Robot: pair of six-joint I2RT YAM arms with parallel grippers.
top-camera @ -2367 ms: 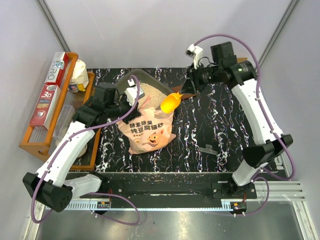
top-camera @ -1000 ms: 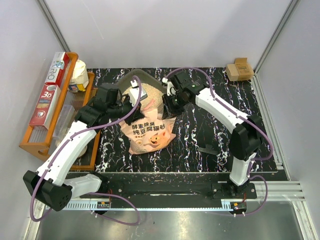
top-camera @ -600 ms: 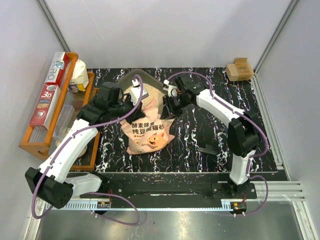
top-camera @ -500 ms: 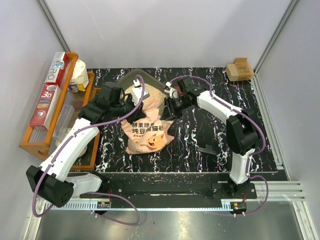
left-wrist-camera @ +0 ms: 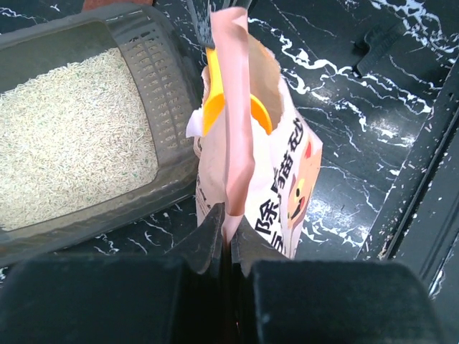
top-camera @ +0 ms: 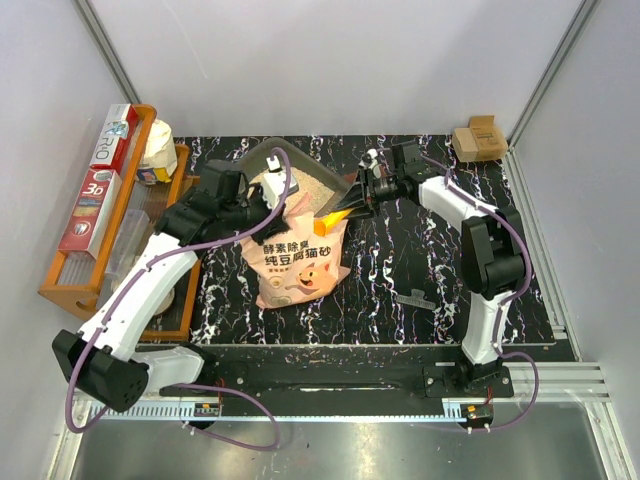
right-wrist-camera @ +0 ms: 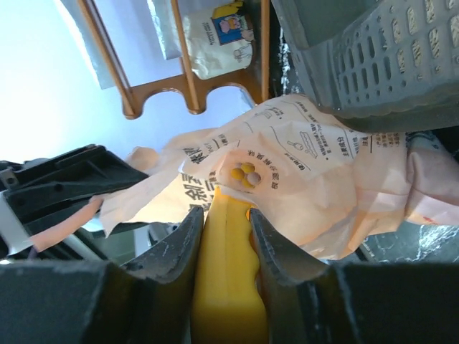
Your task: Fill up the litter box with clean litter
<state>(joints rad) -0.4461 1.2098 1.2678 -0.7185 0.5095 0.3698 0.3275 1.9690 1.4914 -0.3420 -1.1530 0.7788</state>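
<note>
Ok so here's where it's at. The left gripper (left-wrist-camera: 226, 223) has its 2 fingers pressed together on the top edge of the pink bag (left-wrist-camera: 287, 179), pinching it upright so the mouth gapes. The right gripper (right-wrist-camera: 224, 233) is clamped on the handle of the yellow scoop (left-wrist-camera: 214, 100), and the scoop's bowl sits inside the bag's mouth. Can't tell if there's anything in it, the bag wall hides that.

The litter box (left-wrist-camera: 158, 93) sits on the table (top-camera: 420, 250) just behind the bag, and its near corner looks to be touching it. There's an even layer of litter (left-wrist-camera: 72, 143) on the floor of the box, but the walls stand well above it, so I'd guess more scoops are needed.

How I'd play this step:
- left side does nothing fancy, just hold the pinch firm so the bag doesn't flop shut on the scoop
- dig the scoop down and forward, then level it before lifting or it'll dribble
- come out through the open side of the mouth, not against the pinched edge
- travel low over the box rim and tip only once the bowl is over the litter

Biggest risk imo is dragging the bag over.
</note>
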